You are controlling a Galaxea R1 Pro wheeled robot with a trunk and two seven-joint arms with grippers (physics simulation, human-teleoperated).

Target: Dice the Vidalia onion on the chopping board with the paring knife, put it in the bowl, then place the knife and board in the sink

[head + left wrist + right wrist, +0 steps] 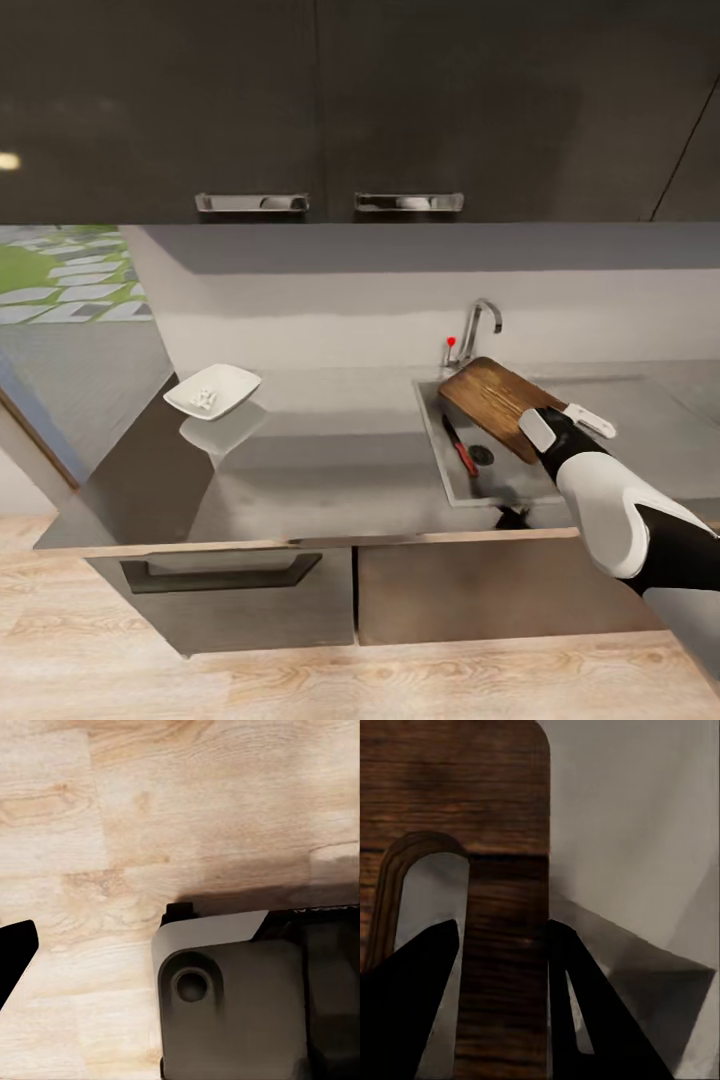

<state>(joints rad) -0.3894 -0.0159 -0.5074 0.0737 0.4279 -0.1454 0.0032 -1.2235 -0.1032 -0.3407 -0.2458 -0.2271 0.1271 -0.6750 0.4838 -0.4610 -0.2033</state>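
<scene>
A dark brown rectangular wooden chopping board [494, 402] with visible grain is held tilted over the grey rectangular metal sink [437, 452], in the right middle of the head view. Its long axis runs diagonally, from upper left near the tall chrome tap [478, 330] with a red knob down to lower right, where the robot's right hand [566, 423] grasps it. In the right wrist view, the two dark fingers [416, 1001] are clenched on the strip of wood beside the board's slot hole [429, 900], one finger passing through the slot.

Beneath the board, a small paring knife [458, 446] with a red handle and dark blade lies in the basin, pointing roughly toward and away from the wall, beside the round drain [482, 455].

On the dark grey glossy tabletop [320, 470], left of centre, sits a white shallow squarish bowl [212, 390] holding pale diced pieces [206, 399].

The left wrist view looks down on pale wood floor [150, 817] and a dark part of the robot's body; whether the left hand is released or clenched cannot be told.
</scene>
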